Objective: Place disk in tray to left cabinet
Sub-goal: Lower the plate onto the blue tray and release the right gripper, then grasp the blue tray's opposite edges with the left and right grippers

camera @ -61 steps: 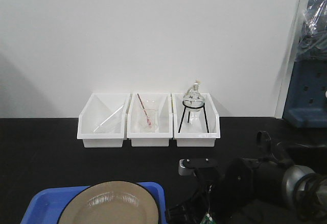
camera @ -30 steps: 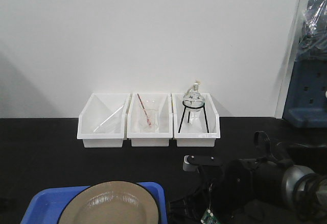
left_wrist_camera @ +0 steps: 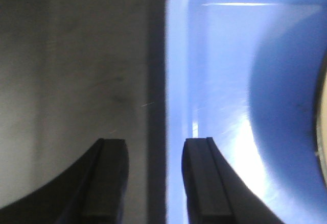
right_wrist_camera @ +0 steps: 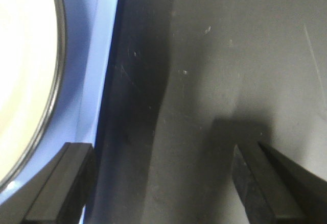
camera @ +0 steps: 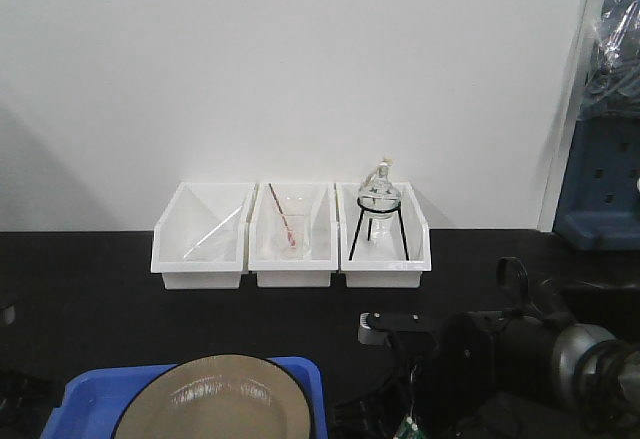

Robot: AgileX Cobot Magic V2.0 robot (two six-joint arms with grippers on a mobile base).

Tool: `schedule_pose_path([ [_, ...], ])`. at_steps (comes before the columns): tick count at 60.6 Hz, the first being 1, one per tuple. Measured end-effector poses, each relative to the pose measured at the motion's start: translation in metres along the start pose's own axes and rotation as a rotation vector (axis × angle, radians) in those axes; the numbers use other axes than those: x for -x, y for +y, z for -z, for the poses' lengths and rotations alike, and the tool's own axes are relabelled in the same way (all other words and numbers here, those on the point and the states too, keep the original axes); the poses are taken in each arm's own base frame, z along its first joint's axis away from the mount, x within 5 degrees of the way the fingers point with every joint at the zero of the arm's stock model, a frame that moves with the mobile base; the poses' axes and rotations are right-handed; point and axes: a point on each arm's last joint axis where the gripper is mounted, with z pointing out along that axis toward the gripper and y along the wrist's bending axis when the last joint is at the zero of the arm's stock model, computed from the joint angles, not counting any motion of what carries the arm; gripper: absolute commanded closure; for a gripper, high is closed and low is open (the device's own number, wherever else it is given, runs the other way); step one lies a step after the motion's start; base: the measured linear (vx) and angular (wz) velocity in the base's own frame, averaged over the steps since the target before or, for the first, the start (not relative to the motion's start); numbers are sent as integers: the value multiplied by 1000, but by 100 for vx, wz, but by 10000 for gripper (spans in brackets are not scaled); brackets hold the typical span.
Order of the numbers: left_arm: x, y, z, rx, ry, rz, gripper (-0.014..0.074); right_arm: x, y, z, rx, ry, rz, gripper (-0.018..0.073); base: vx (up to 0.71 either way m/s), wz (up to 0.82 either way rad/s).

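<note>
The blue tray (camera: 90, 391) lies on the black table at the bottom left with the tan black-rimmed disk (camera: 215, 399) resting in it. In the left wrist view my left gripper (left_wrist_camera: 155, 141) is open and straddles the tray's left rim (left_wrist_camera: 176, 81): one finger is over the table, the other over the tray floor. The disk's edge (left_wrist_camera: 323, 106) shows at far right. In the right wrist view my right gripper (right_wrist_camera: 163, 150) is wide open. Its left finger is over the tray's right rim (right_wrist_camera: 99, 55) beside the disk (right_wrist_camera: 25, 71), and its right finger is over the table. The left cabinet is out of view.
Three white bins (camera: 292, 237) stand in a row against the back wall; the right one holds a glass flask on a black stand (camera: 378, 204). Blue equipment (camera: 605, 189) stands at the far right. My right arm (camera: 500, 359) fills the bottom right.
My right arm has shifted slightly right and lower. A dark part of my left arm has come into view at the bottom left edge. The tray and disk have not moved.
</note>
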Motion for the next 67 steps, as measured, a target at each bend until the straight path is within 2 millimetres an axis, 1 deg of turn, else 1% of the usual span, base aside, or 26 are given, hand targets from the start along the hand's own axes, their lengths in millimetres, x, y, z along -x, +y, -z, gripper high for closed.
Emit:
schedule_pose_path([
  [11, -1, -2, -28, -57, 55, -25, 191, 0, 0, 0, 0, 1, 9, -33, 0, 0],
  [18, -3, -1, -44, -64, 94, -24, 155, 0, 0, 0, 0, 3, 13, -33, 0, 0],
  [25, -4, 0, -53, -63, 99, -22, 112, 0, 0, 0, 0, 3, 13, -33, 0, 0],
  [34, -4, 0, -59, -61, 95, -21, 111, 0, 0, 0, 0, 3, 13, -33, 0, 0],
  [41, -5, 0, -63, -66, 110, -34, 138, 0, 0, 0, 0, 5, 13, -28, 0, 0],
  [55, -6, -7, -63, -154, 114, -63, 185, -4, 0, -1, -2, 43, 11, -15, 0, 0],
  [67, -5, -21, -63, -219, 102, -82, 188, -9, -3, -18, -3, 89, -23, -15, 0, 0],
])
